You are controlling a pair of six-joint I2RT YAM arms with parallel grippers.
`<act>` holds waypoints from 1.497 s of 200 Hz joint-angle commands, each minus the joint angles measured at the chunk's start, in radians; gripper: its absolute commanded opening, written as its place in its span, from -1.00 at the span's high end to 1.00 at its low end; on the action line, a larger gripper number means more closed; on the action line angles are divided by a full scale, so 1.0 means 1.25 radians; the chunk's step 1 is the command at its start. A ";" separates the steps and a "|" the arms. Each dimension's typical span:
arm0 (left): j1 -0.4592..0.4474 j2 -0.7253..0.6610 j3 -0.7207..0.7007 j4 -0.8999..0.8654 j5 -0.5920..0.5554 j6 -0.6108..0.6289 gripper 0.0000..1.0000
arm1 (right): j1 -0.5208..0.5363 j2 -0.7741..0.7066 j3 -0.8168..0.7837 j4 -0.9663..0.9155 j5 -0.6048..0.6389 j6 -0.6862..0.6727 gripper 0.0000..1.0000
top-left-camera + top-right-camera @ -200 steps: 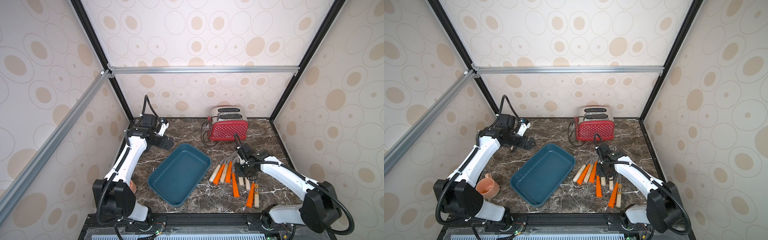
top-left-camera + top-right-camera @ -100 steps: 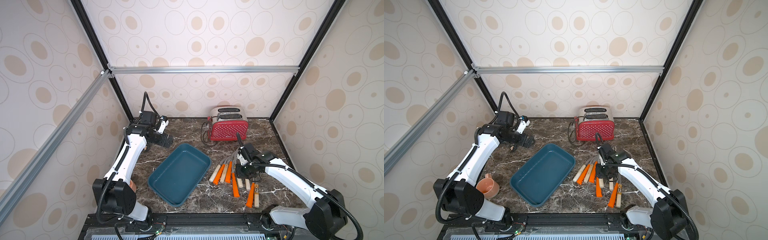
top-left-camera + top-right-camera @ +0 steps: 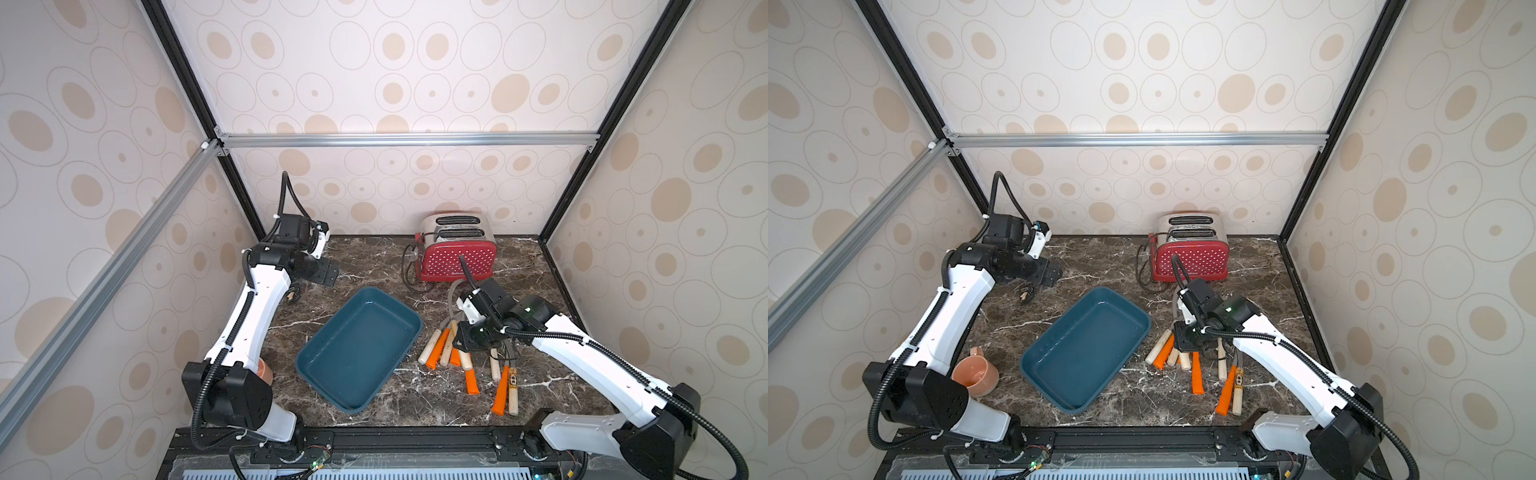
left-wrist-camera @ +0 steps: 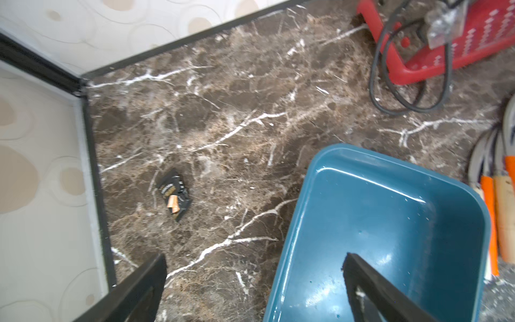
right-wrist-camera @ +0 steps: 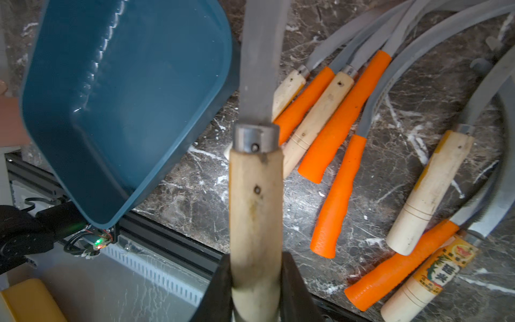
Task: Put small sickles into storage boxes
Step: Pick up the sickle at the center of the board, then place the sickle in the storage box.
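Right pincer (image 5: pixel 256 281) grips one wooden sickle (image 5: pixel 255 195); eight sickles (image 5: pixel 342 117) lie beside one tray (image 3: pixel 357 349); left pincer (image 4: pixel 254 259) gapes, holding nothing.

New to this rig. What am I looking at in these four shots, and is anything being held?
Two white robot arms are mounted at the near edge of a marble table, each ending in a two-finger clamp (gripper). The two wide pictures come from one stereo camera overhead, so they nearly match. The other two come from cameras on the wrists, looking past the fingers. On the table: an empty teal tray, loose small sickles beside it, a red toaster at the back, a pink cup, a dark packet. The right gripper is shut on a wooden-handled sickle. The left gripper is open and empty.
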 commanded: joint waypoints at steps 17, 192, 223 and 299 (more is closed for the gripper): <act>-0.003 0.012 0.055 0.024 -0.129 -0.037 -0.98 | 0.091 0.055 0.085 -0.007 0.037 0.077 0.93; -0.003 -0.090 0.012 0.132 -0.303 -0.127 -0.98 | 0.365 0.440 0.343 0.156 0.072 0.273 0.92; -0.004 -0.097 0.006 0.137 -0.288 -0.131 -0.98 | 0.372 0.488 0.371 0.176 0.055 0.285 0.92; -0.004 -0.109 -0.020 0.147 -0.244 -0.100 -0.98 | 0.372 0.633 0.476 0.172 0.032 0.289 0.92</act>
